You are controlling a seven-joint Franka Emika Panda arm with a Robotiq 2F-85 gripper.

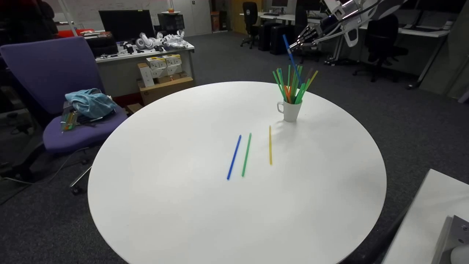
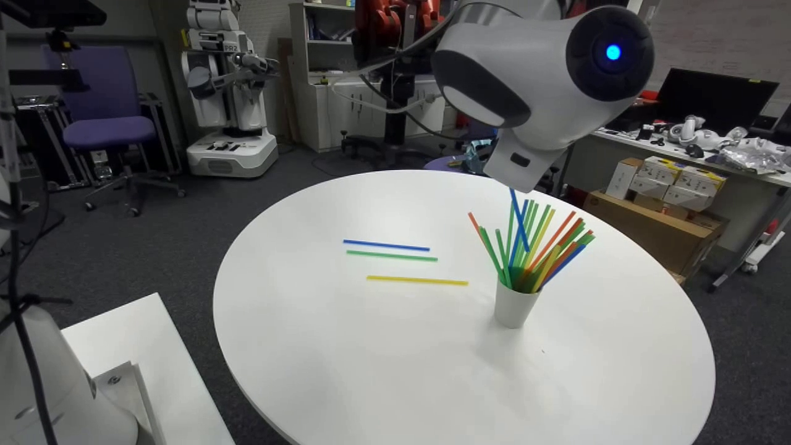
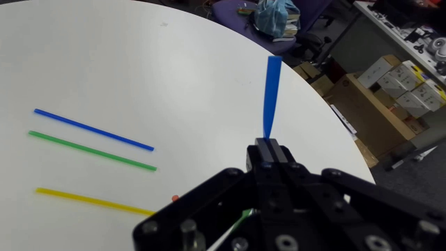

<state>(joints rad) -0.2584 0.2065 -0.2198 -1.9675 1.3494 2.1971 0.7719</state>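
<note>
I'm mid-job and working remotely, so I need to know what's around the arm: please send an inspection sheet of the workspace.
Surface: round white table.
Job's things: an upright white cup on the table holds a fanned bunch of straws; a loose blue straw, green straw and yellow straw lie apart on the table.
Clutter: blue cloth on a purple chair.
Gripper: shut on a tilted blue straw, its lower end above the cup's rim.
Cables: a dark cable runs down over the arm's base.
Surroundings: white robot; cardboard box with smaller boxes on it.
</note>
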